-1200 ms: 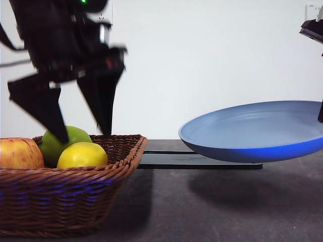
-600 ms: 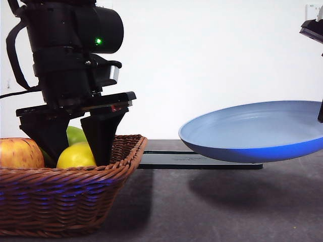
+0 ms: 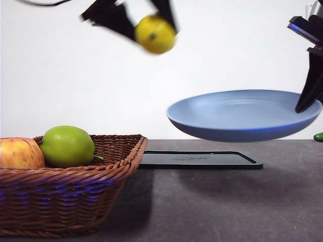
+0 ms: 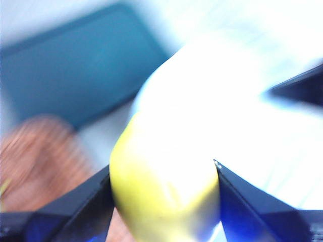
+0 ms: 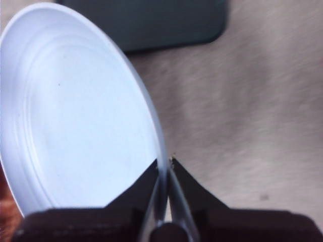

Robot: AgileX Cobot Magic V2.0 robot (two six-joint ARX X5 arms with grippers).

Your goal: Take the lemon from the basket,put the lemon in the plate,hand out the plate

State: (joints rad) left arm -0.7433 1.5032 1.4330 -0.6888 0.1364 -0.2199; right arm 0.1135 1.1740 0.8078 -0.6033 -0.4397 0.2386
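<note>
Pinching the lemon high above the basket, the left gripper hangs beside the right gripper's clamped plate.

My black left pincer grips the bright yellow lemon, dark stem dot showing. My right pincer holds the matte light-blue plate. Brown wicker basket; green apple; black tray.

The small bright yellow oval lemon with a dark stem dot hangs high above the brown woven wicker basket, clear of its braided rim. The wide, shallow, matte light blue round plate floats tilted in the air beside the basket, higher than its rim.
</note>
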